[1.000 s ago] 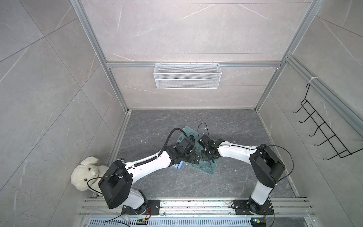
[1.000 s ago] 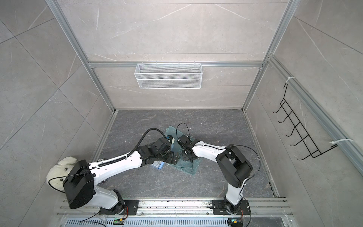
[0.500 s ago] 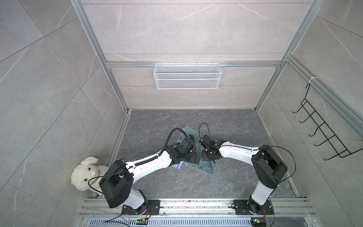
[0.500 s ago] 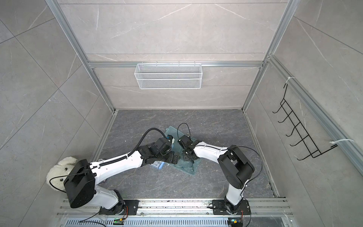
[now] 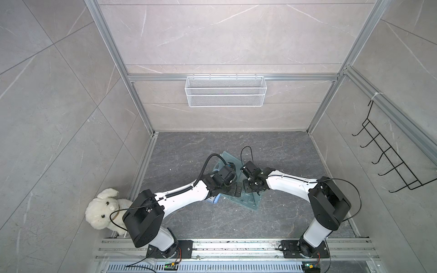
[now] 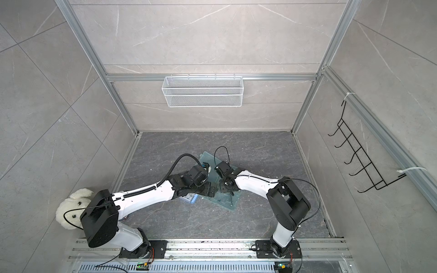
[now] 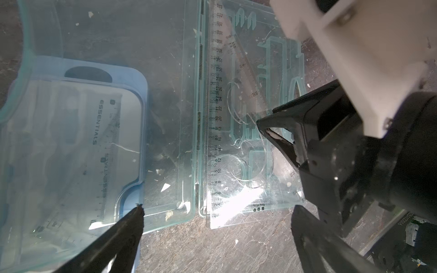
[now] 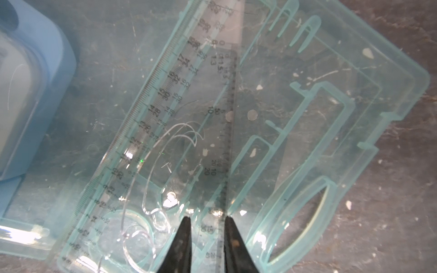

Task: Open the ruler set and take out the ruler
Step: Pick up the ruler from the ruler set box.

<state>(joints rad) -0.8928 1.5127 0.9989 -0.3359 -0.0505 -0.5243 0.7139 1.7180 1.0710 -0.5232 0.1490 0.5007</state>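
The right gripper [image 8: 208, 227] has narrowed around the clear ruler [image 8: 234, 82] inside the open case [image 8: 343, 59], grip unconfirmed. The left gripper [image 7: 217, 221] hangs wide open over the case's end.

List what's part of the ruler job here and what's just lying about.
Job: open ruler set case, ruler in it.
Lying about: blue pack, plush toy, wire basket, hook rack.
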